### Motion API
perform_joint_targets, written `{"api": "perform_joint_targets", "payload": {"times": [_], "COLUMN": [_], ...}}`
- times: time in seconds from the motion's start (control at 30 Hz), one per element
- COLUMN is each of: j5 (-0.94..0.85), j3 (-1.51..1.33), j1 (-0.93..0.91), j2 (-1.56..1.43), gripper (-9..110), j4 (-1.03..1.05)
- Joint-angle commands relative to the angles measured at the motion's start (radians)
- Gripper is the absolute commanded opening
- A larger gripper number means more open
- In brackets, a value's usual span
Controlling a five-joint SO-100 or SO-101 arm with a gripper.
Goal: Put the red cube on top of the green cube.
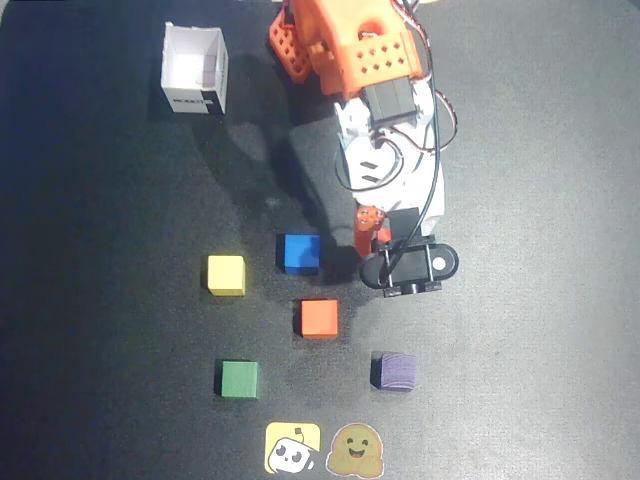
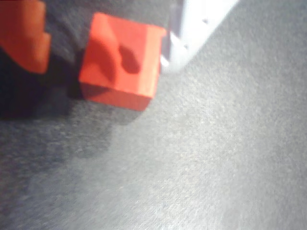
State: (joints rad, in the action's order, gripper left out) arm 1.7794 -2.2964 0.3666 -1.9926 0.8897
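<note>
Gripper (image 2: pixel 103 45) spread wide, straddling the red cube (image 2: pixel 120 60) on the mat, not yet squeezing. Green cube (image 1: pixel 239 379) well off to one side, untouched. Risk: uneven closing, nudging or twisting the cube out of reach.

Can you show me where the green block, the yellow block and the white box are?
green cube (image 1: pixel 239 379), overhead view, top face.
yellow cube (image 1: pixel 226 274), overhead view, top face.
white box (image 1: pixel 187 98), overhead view, front wall.
</note>
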Motion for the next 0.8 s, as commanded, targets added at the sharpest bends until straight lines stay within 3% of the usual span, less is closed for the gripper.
{"api": "perform_joint_targets", "payload": {"times": [0.0, 0.07, 0.77], "j5": [0.023, 0.031, 0.104], "j3": [-0.008, -0.026, -0.198], "j1": [0.009, 0.017, 0.051], "j2": [-0.003, 0.0, 0.014], "gripper": [19, 23, 23], "j4": [-0.032, -0.057, -0.256]}}
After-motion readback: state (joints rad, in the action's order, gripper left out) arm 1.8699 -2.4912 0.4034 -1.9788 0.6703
